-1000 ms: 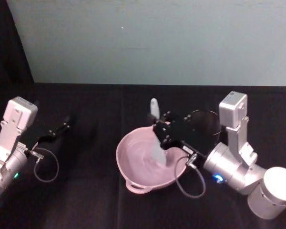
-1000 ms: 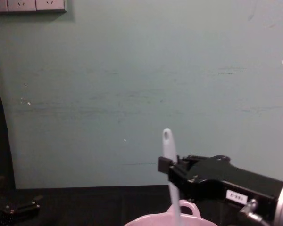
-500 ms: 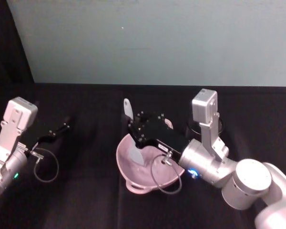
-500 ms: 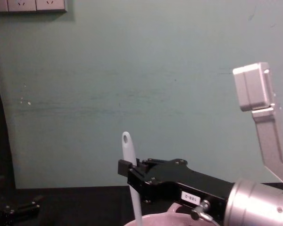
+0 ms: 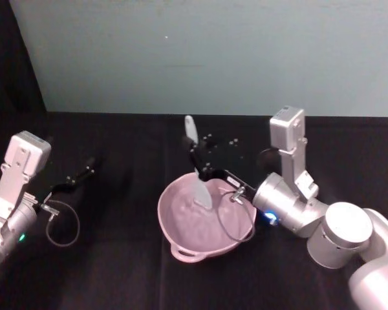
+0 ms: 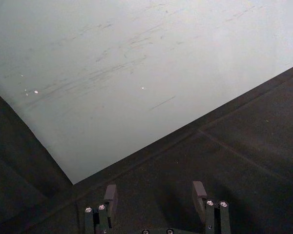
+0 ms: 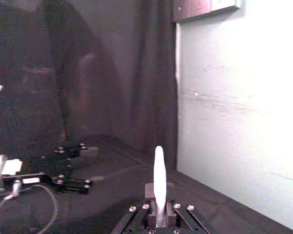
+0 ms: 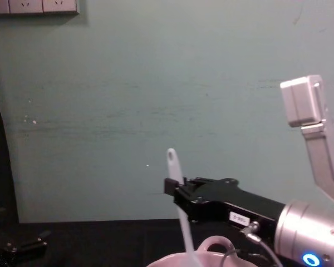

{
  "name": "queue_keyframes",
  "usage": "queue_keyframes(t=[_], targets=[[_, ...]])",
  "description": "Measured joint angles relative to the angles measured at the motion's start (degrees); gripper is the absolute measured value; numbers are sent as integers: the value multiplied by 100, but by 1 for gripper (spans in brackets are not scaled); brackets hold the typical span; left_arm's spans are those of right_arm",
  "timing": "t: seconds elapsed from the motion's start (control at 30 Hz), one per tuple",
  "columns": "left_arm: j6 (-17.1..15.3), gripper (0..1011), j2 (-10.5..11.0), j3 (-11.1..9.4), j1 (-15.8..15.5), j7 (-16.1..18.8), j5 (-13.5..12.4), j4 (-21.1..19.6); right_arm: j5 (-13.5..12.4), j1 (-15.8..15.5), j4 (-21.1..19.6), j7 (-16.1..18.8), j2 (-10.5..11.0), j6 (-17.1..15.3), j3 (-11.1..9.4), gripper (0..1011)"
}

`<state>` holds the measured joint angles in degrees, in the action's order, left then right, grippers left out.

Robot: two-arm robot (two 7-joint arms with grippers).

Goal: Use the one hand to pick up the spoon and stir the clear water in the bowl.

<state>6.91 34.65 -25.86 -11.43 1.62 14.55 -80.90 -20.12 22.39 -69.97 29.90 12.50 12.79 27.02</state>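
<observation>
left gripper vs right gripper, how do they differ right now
The left gripper has its fingers open and holds nothing; the right gripper is shut on the spoon. The left gripper sits far off to the left of the bowl; the right gripper reaches over the bowl's far rim, with the spoon's head dipped inside. Both are black with short fingers.

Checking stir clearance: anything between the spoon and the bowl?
Nothing visible. The right gripper is shut on the spoon by its handle, and the spoon's head is down inside the bowl. The left gripper is parked far to the left, open.
</observation>
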Motion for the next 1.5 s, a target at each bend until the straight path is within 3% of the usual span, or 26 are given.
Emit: queue_keyframes(t=[0.5,0.77,0.9,1.2,1.5], targets=[[0,1005,0,0,0,0,0,0,56,-516,-682,-208,445,-162,-343,111],[0,1005,0,0,0,0,0,0,43,-924,-1245,-145,576,-193,-280,111],[0,1005,0,0,0,0,0,0,45,-988,-1332,-72,556,-177,-177,111],[0,1005,0,0,0,0,0,0,125,-677,-961,122,244,-110,199,111],[0,1005,0,0,0,0,0,0,230,-157,-284,127,-50,45,276,111]])
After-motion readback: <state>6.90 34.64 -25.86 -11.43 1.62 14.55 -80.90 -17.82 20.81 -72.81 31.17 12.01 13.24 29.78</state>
